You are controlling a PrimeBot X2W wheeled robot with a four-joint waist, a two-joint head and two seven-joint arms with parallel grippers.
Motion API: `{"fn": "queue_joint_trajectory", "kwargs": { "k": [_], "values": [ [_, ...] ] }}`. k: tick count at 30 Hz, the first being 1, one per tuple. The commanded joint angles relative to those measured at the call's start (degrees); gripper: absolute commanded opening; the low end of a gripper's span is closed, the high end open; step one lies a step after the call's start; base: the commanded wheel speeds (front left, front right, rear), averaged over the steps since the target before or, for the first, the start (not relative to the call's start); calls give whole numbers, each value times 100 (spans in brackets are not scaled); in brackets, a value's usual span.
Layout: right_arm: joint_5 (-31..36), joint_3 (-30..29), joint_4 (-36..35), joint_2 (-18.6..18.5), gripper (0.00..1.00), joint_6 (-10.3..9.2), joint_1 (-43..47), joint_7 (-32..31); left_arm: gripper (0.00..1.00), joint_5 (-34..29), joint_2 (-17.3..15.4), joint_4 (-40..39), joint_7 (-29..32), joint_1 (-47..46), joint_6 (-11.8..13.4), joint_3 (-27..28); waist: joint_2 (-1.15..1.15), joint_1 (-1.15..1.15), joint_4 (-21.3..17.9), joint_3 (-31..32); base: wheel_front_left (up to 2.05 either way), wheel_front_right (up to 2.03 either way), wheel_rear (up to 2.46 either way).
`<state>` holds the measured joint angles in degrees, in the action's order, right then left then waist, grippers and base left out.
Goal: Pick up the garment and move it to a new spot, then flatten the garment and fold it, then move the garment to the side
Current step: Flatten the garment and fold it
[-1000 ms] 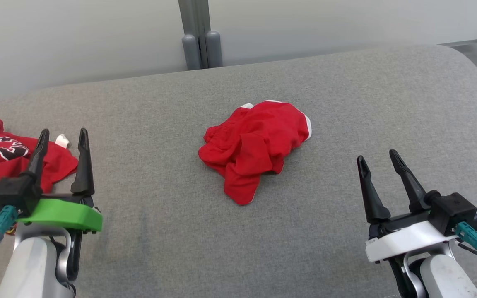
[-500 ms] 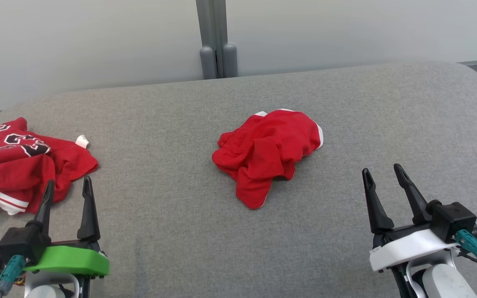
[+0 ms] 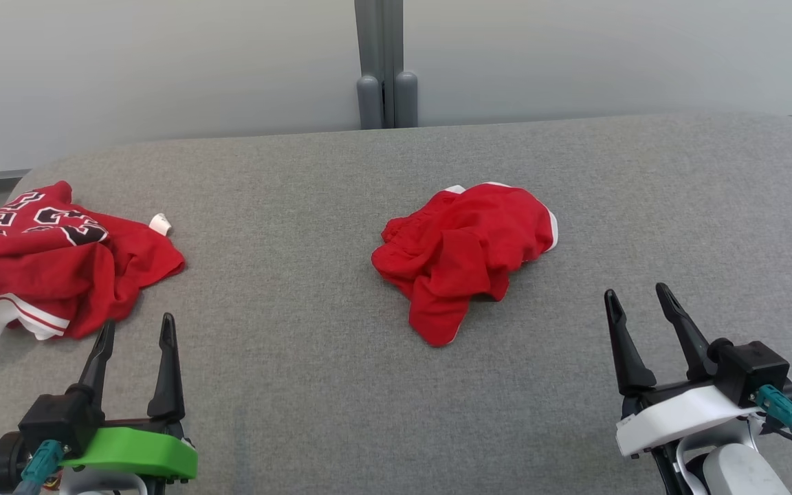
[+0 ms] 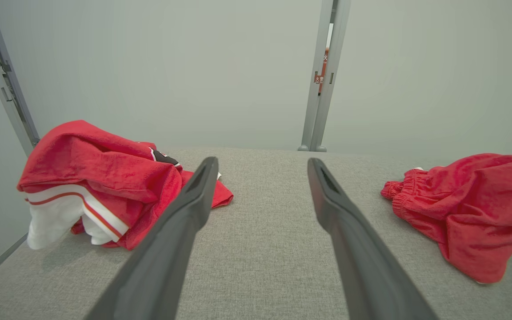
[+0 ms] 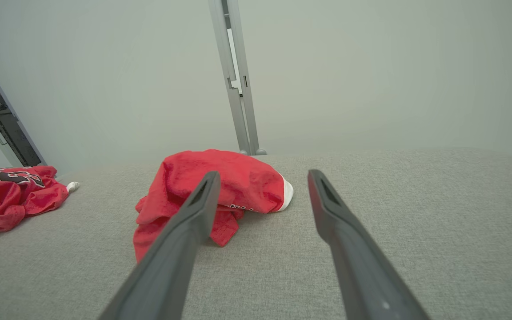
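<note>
Grey upholstered surface (image 3: 313, 405) seen from the robot's side, with a pale wall and a grey post (image 3: 386, 62) behind it.

Shorts (image 3: 465, 258): red with a white edge, crumpled in a heap near the middle of the surface, touched by neither gripper. In the left wrist view the shorts (image 4: 465, 209) lie to the right of the fingers, elastic waistband turned toward them. In the right wrist view the shorts (image 5: 247, 178) lie ahead and partly behind the left-hand finger.

Jersey (image 3: 45, 268): red with black-and-white lettering and white trim, bunched at the surface's left end, well apart from the shorts. It also appears in the left wrist view (image 4: 100, 178) and the right wrist view (image 5: 11, 191).

Left gripper (image 3: 138, 321): green base, fingers spread and empty, above the near left edge, its tips just short of the jersey; compare (image 4: 261, 161).

Right gripper (image 3: 635, 291): white base, fingers spread and empty, above the near right edge, apart from the shorts; compare (image 5: 263, 173).
</note>
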<state>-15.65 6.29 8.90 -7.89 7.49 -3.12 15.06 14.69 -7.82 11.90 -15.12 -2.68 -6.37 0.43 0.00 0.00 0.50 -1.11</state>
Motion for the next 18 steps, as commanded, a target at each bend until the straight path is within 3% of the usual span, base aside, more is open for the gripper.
{"fn": "queue_joint_trajectory", "kwargs": {
  "k": [1,18],
  "values": [
    [-33,6,19,-15,100,0,-34,17,100,-23,19,22,-5,79,-23,44,0,0,5,-6,0,0,0],
    [-85,62,100,-58,100,0,-135,17,100,-147,123,60,-5,7,-111,143,0,0,20,-90,0,0,0]
  ]
}}
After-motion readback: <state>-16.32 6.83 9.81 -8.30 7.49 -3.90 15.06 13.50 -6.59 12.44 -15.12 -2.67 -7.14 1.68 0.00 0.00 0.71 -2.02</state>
